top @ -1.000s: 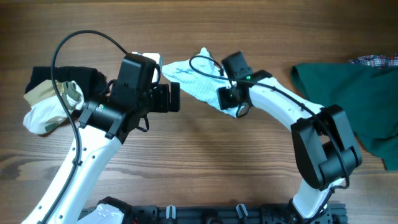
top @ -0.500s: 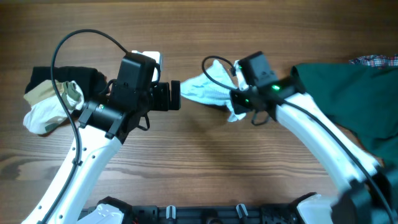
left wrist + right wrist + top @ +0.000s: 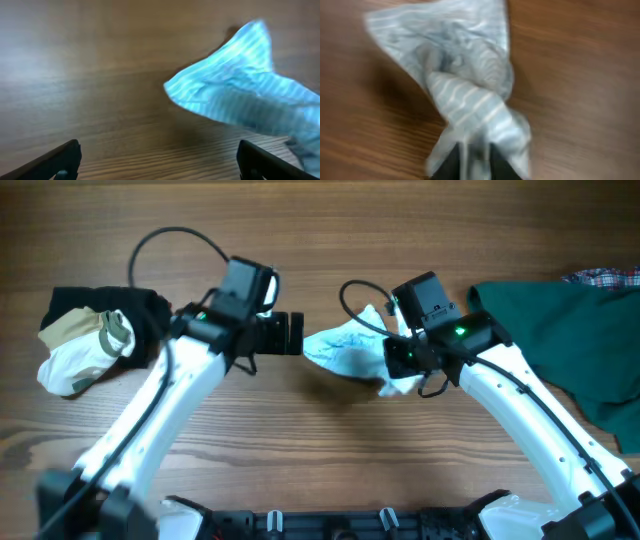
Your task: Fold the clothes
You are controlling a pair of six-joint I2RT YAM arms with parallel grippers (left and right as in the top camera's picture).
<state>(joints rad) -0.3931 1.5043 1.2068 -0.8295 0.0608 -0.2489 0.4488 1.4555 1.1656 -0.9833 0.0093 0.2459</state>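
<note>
One striped garment (image 3: 465,75) bunched, end pinched in right tool (image 3: 474,156).

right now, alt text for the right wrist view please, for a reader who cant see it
A pale blue-and-white striped garment is pinched at one bunched end between the two dark fingers of the right gripper at the bottom edge. The crumpled cloth fans out toward the top left over a brown wooden table; the image is slightly blurred.

The right hand (image 3: 472,161) has pinched the striped garment (image 3: 345,348) and dragged it nearer the robot.
</note>
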